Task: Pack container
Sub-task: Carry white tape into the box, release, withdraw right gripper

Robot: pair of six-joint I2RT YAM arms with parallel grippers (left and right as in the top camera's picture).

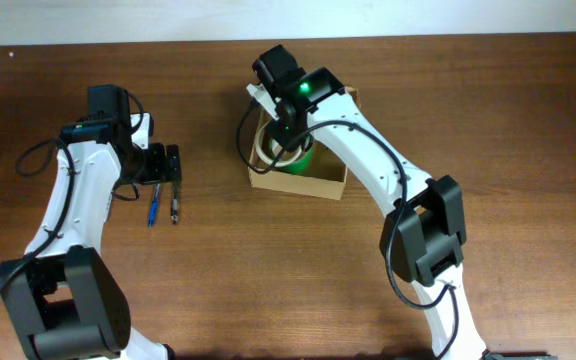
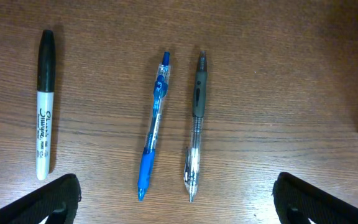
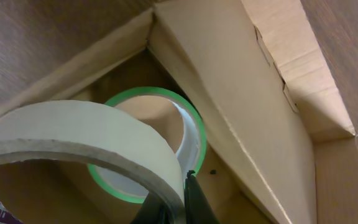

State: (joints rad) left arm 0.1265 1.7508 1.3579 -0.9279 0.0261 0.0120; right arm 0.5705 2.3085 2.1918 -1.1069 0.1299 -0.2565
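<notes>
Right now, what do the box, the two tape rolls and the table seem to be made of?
The container looks like matte brown cardboard: folded flaps, raw cut edges. The pale tape roll looks like matte paper, probably masking tape. The green tape roll looks glossy, perhaps plastic film. The table shows wood grain; solid or laminate, I cannot tell.

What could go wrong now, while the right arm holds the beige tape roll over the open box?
1. The beige tape roll, pinched in the right fingers, hangs over the green tape roll inside the container; it may land tilted on it.
2. It is close to the container's wall and might catch there.
3. The marker, blue pen and grey pen lie outside; they may fit badly beside the rolls.
</notes>
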